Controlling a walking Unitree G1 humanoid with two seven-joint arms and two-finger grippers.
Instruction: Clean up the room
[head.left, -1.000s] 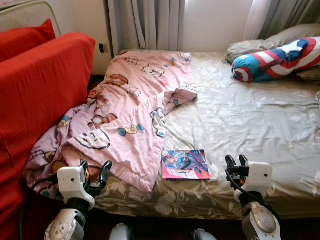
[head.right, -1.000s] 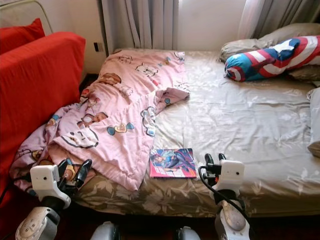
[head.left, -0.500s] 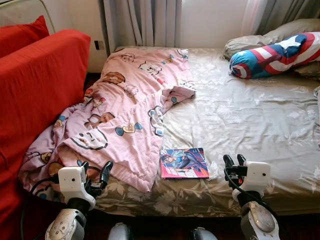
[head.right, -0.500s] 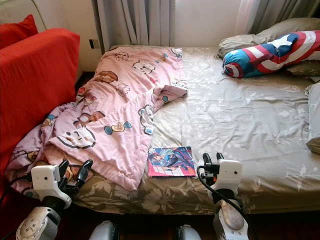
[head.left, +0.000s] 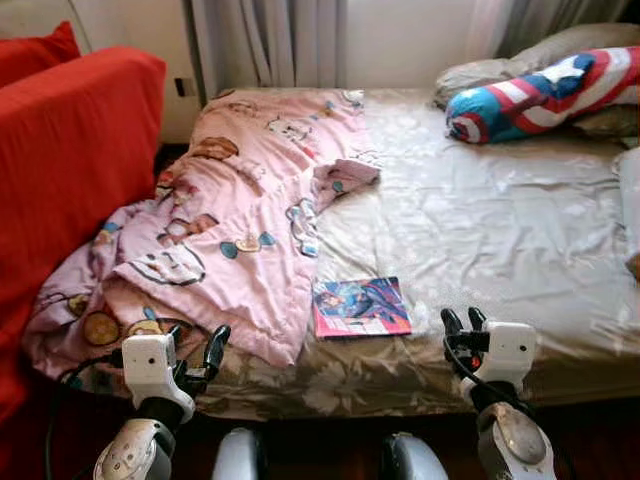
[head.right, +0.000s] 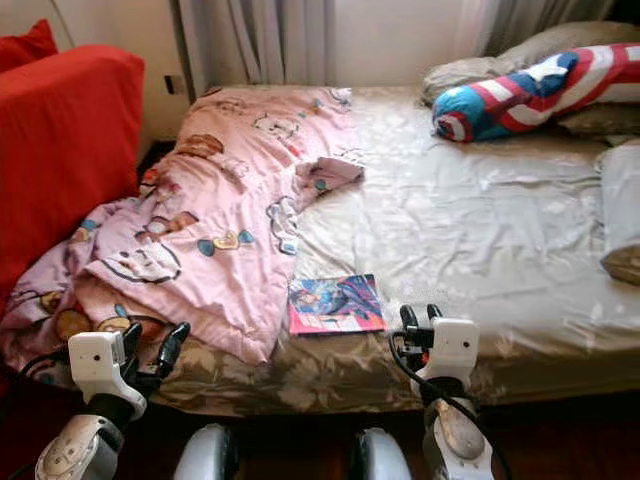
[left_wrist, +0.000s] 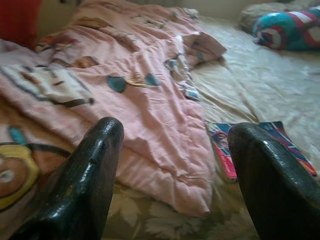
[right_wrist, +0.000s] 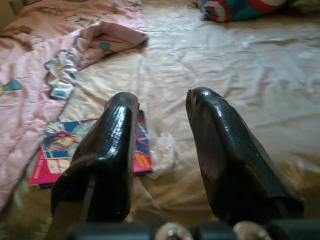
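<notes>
A crumpled pink cartoon-print blanket (head.left: 230, 220) covers the left part of the bed (head.left: 500, 220) and spills over its near-left edge. A colourful comic book (head.left: 360, 306) lies flat near the bed's front edge, just right of the blanket. A small white crumpled scrap (right_wrist: 164, 146) lies beside the book. A blue, red and white striped pillow (head.left: 540, 95) sits at the far right. My left gripper (head.left: 195, 345) is open in front of the blanket's hanging corner. My right gripper (head.left: 460, 322) is open at the bed's front edge, right of the book. Neither holds anything.
A red sofa (head.left: 70, 150) stands close along the bed's left side. Curtains (head.left: 260, 40) and a wall lie behind the bed. Grey pillows (head.left: 500, 70) sit at the far right. Dark floor (head.left: 320, 440) runs below the bed's front edge.
The whole picture has shifted left and up, so the camera has moved. Both grippers keep the same open pose in front of the bed.
</notes>
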